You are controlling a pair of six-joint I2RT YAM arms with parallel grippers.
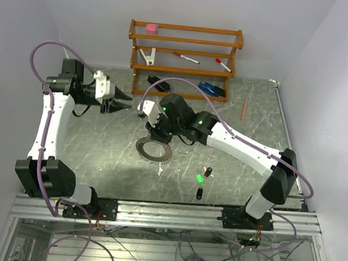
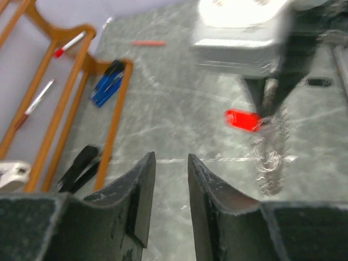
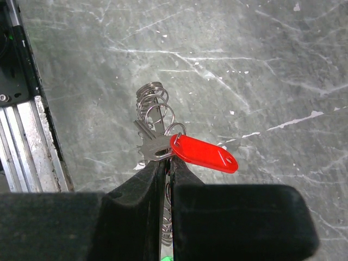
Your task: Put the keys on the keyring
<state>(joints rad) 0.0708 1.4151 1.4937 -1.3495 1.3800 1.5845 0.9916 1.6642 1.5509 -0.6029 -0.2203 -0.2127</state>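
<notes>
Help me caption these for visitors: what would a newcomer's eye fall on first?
The bright red key sits at the tips of the right hand, which is pinched shut on the silvery keyring over the middle of the table. After that, the bright green key lying loose nearer the front edge, and the orange-brown wooden rack against the back wall.

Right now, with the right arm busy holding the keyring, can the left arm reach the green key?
Probably yes: the left gripper is open and empty, and the green key lies uncovered, nearer the bases than the keyring and right gripper.
</notes>
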